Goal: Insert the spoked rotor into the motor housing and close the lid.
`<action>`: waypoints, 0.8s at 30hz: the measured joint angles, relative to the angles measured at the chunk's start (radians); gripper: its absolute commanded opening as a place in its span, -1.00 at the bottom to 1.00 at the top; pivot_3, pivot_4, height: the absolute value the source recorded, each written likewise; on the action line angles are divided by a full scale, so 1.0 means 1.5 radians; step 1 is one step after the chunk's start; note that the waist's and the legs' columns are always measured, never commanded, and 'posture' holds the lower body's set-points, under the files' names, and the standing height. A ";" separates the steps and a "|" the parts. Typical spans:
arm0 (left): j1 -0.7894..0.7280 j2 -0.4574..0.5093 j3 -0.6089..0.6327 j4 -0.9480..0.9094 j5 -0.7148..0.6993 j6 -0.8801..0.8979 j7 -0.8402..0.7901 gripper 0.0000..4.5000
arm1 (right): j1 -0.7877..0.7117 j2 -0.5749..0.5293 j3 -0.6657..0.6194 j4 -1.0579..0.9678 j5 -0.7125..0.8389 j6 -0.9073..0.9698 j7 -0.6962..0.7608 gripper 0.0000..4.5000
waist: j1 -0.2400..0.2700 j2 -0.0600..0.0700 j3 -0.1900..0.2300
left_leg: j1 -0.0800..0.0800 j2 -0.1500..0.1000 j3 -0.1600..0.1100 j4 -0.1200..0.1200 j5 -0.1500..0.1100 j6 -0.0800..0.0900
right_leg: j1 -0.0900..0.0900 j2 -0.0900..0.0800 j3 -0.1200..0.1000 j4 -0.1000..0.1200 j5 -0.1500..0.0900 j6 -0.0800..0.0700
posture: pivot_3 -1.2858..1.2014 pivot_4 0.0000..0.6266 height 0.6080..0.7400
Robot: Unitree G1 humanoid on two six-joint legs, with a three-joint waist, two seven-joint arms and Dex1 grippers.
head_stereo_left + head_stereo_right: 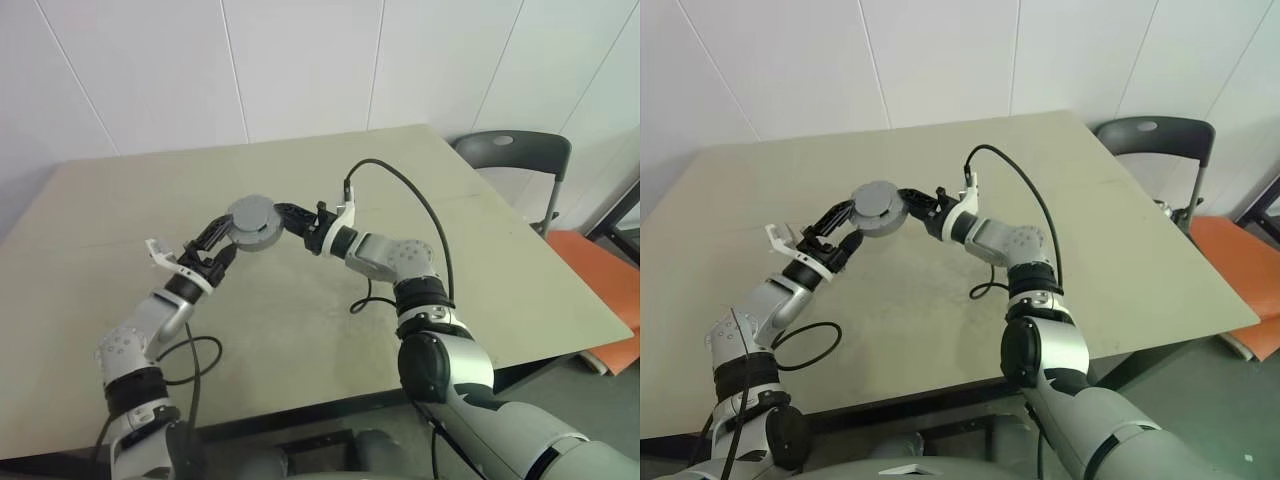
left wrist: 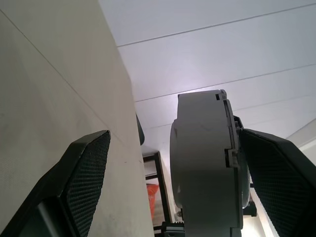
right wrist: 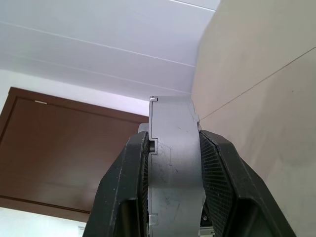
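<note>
Motor housing (image 1: 254, 223) raised above the desk (image 1: 520, 260), clamped edge-on in my right gripper (image 1: 283, 216), my left gripper (image 1: 222, 238) spread wide around it, wrist views show its seamed rim.

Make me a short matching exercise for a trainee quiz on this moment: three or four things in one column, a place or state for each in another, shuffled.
Column one:
1. grey motor unit
2. left pincer
3. right pincer
4. chair

Column two:
a. open, fingers either side of the unit
b. standing past the table's far right corner
c. held up above the table
d. shut on the unit's two flat faces

Pairs: 1-c, 2-a, 3-d, 4-b
</note>
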 measured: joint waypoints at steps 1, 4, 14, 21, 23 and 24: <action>0.002 0.001 -0.001 -0.001 0.001 0.000 -0.002 0.98 | 0.000 0.000 0.000 0.000 0.000 0.001 0.000 -0.47 | 0.000 0.000 0.000 | 0.000 0.000 0.000 0.000 0.000 0.000 | 0.000 0.000 0.000 0.000 0.000 0.000 | 0.03 -1.00 1.00; 0.005 0.002 -0.001 -0.001 0.002 -0.001 -0.006 0.98 | 0.000 0.000 0.001 0.003 0.000 0.001 0.000 -0.47 | 0.000 0.000 0.000 | 0.000 0.000 0.000 0.000 0.000 0.000 | 0.000 0.000 0.000 0.000 0.000 0.000 | 0.03 -1.00 1.00; 0.021 -0.004 -0.031 -0.022 -0.010 0.003 -0.028 0.98 | 0.000 0.000 0.021 0.011 0.000 0.004 -0.002 -0.47 | 0.000 0.000 0.000 | 0.000 0.000 0.000 0.001 0.000 0.000 | 0.000 0.000 0.000 0.001 0.000 0.000 | 0.03 -1.00 1.00; 0.025 0.000 -0.032 -0.022 -0.010 -0.001 -0.037 0.98 | 0.000 0.000 0.027 0.011 0.000 0.005 -0.002 -0.47 | 0.000 0.000 0.000 | 0.000 0.000 0.000 0.002 0.000 0.001 | 0.000 0.000 0.000 0.001 0.001 -0.001 | 0.03 -1.00 1.00; 0.023 0.000 -0.034 -0.020 -0.009 -0.006 -0.041 0.90 | 0.000 0.000 0.028 0.011 0.000 0.005 -0.002 -0.47 | 0.000 0.000 0.000 | 0.000 0.000 0.000 0.002 0.000 0.001 | 0.000 0.000 0.000 0.002 0.001 -0.001 | 0.03 -1.00 1.00; 0.021 0.000 -0.037 -0.017 -0.008 -0.010 -0.043 0.80 | 0.000 0.000 0.028 0.012 0.000 0.005 -0.002 -0.47 | 0.000 0.000 0.000 | 0.000 0.000 0.000 0.002 0.000 0.001 | 0.000 0.000 0.000 0.002 0.001 -0.001 | 0.03 -1.00 1.00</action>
